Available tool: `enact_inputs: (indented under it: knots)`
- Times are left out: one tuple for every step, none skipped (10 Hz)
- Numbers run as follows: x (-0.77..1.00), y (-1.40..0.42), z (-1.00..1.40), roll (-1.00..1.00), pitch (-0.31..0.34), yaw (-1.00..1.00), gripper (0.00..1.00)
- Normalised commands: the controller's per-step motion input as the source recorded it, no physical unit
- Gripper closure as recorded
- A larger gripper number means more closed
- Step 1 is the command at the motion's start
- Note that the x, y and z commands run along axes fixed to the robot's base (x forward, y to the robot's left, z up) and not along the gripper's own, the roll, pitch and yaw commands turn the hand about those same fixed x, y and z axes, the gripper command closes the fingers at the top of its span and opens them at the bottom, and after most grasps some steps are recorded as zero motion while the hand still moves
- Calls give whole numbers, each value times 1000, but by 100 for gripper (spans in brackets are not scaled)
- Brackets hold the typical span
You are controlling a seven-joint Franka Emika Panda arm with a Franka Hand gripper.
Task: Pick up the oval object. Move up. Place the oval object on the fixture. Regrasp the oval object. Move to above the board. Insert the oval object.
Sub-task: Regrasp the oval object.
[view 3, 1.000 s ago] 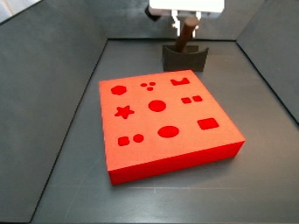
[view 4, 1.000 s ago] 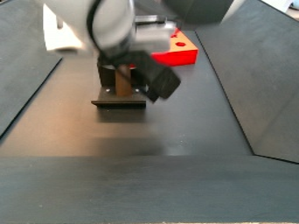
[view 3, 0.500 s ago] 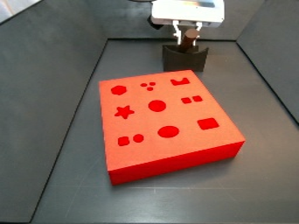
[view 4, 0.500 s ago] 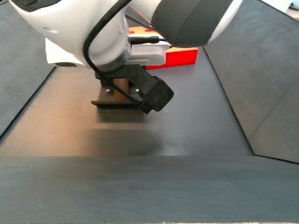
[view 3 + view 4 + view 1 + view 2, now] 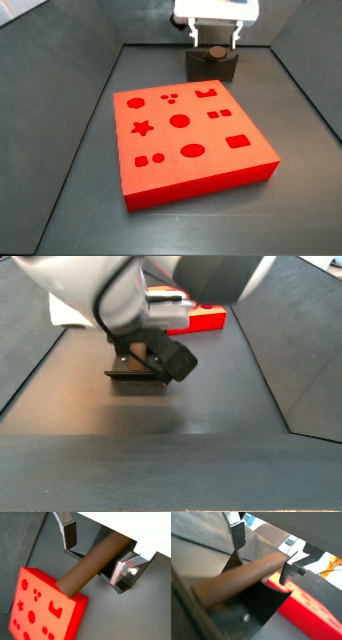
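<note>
In a wrist view, the claw [image 5: 100, 554] stands spread, one silver finger [image 5: 69, 536] on each side of the oval object [image 5: 93, 564], with a gap between each pad and the brown peg, so nothing is pinched. The peg's rounded end points toward the red board [image 5: 47, 609], which lies beyond the fixture.

In a wrist view, the oval object [image 5: 238, 574] lies across the top of the dark fixture [image 5: 251, 609], resting in its notch. The fingers [image 5: 238, 534] flank the peg without touching it. The board [image 5: 308, 612] shows as a red strip just behind the fixture.

In a side view, the claw [image 5: 214, 38] hangs directly above the fixture [image 5: 211, 68], its fingertips clear of the block's top. The fixture sits on the dark tabletop [image 5: 80, 215] just beyond the far edge of the board [image 5: 187, 130]. The peg is small here but can be made out.

In a side view, the arm covers most of the fixture [image 5: 131, 376]; only its front and base plate show. The board [image 5: 203, 322] lies behind it. The claw's fingers and the peg are partly hidden.
</note>
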Motion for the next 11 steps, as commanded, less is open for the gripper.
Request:
enact_inputs:
  knots:
    - [-24, 7, 1000, 10, 65, 40, 0]
    - [-30, 0, 1000, 32, 71, 26, 0]
    - [-41, 0, 1000, 52, 78, 7, 0]
    - [-43, 0, 921, 52, 82, -3, 0]
    - [-31, 4, 615, 56, 85, -23, 0]
    - [-27, 2, 493, 54, 84, -31, 0]
    - [-21, 4, 242, 48, 74, -42, 0]
    - [-1000, 0, 0, -22, 13, -47, 0]
    - [-1000, 2, -15, -31, -27, -59, 0]
    - [-1000, -2, 17, 6, -67, -61, 0]
    - [-1000, -3, 10, 29, -74, -51, 0]
